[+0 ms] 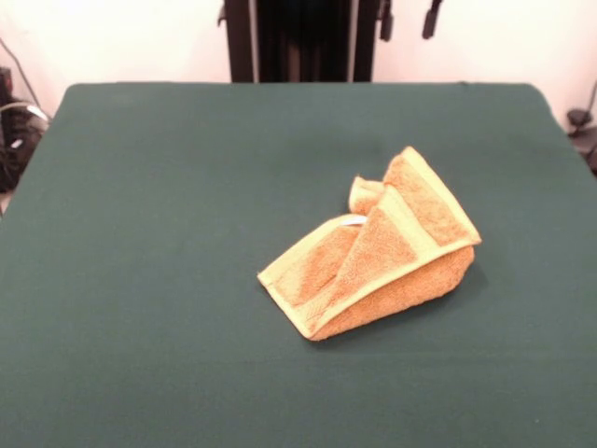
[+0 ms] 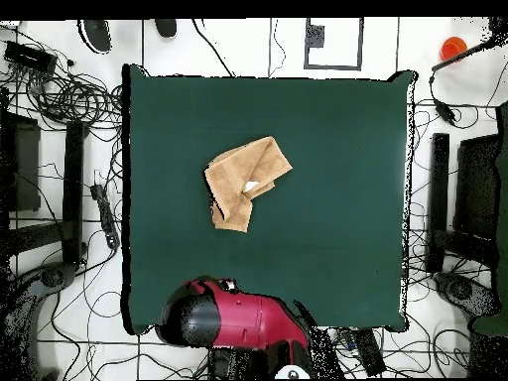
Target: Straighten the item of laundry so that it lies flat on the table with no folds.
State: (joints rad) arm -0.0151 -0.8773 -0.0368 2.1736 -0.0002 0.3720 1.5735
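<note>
Overhead view shows the arm [image 2: 238, 322], towel [image 2: 246, 183] folded on table [image 2: 337, 228].

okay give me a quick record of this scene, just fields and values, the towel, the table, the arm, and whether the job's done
item: small orange-tan terry-cloth towel with paler yellow border bands
state: crumpled, folded over itself, not flat
surface: large dark green felt-like table
arm: red and black robot arm drawn back at the table's edge, apart from the towel
gripper: in view
task: not yet done
</note>
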